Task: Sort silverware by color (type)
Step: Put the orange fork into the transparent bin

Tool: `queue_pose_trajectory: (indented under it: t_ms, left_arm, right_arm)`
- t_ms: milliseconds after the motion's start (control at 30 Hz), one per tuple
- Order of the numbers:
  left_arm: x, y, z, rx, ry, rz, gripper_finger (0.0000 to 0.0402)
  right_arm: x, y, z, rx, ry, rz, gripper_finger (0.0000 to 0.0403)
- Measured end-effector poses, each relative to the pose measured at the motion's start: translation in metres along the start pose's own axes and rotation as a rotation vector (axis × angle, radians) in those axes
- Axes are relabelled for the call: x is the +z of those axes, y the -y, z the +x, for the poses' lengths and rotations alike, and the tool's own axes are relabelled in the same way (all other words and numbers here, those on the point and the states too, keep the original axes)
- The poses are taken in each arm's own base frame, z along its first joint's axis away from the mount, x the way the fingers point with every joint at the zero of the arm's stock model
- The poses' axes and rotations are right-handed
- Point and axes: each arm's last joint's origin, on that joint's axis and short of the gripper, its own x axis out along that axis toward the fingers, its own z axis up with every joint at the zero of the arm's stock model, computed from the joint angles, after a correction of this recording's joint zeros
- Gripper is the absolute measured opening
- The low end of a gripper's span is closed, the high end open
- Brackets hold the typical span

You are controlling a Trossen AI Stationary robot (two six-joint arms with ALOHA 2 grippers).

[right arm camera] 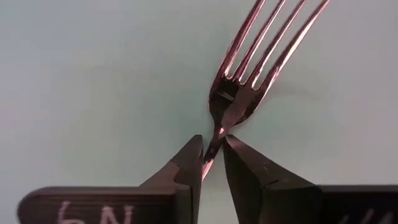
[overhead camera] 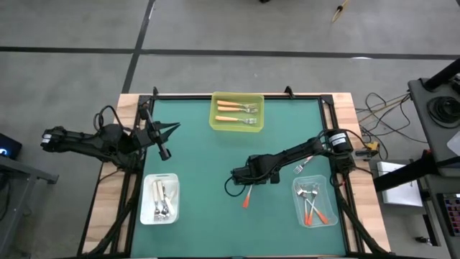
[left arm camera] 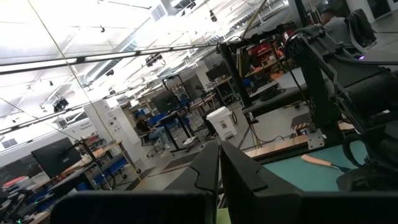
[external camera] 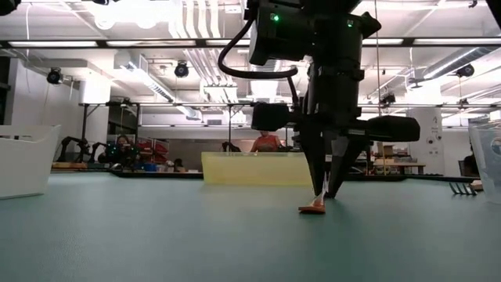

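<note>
**Fork pinched at the neck on the green mat**

Fork (right arm camera: 249,81) with shiny metal tines and a red-orange plastic handle lies near the middle of the green table (overhead camera: 208,158), and I see my right gripper (right arm camera: 212,152) closed narrowly on its thin metal neck, fingertips (right arm camera: 189,158) pointing down. From the high view its handle pokes out below the gripper (overhead camera: 246,188), with the tip toward the front edge. The four tines are smooth and mirror-bright, curving out of a rounded shoulder. White handwritten marks on the dark finger bases are cut off and I cannot read them.

A yellow translucent bin (overhead camera: 236,126) at the far edge holds light orange-handled forks. A clear bin (overhead camera: 296,205) at front right holds red-orange-handled forks, and one loose fork (overhead camera: 299,168) lies just beside it. A white bin (overhead camera: 147,205) at front left holds white-handled forks.

My left gripper (overhead camera: 164,152) waits raised over the table's left side, its fingers close together.
</note>
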Motion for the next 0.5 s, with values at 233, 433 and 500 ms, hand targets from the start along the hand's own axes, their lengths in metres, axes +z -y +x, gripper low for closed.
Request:
queue_pose_trajectory:
  t_ms: [233,433,500]
  left_arm:
    - [0.0,0.0,0.0,0.0,0.0,0.0,0.0]
    - [0.0,0.0,0.0,0.0,0.0,0.0,0.0]
    - [0.0,0.0,0.0,0.0,0.0,0.0,0.0]
  right_arm:
    - [0.0001,-0.0007,0.0005,0.008,0.011,0.0,0.0016]
    - [0.0003,-0.0011,0.0007,0.012,0.021,-0.012,0.0011]
    - [0.0004,-0.0015,-0.0016,0.014,0.022,-0.02,0.0011]
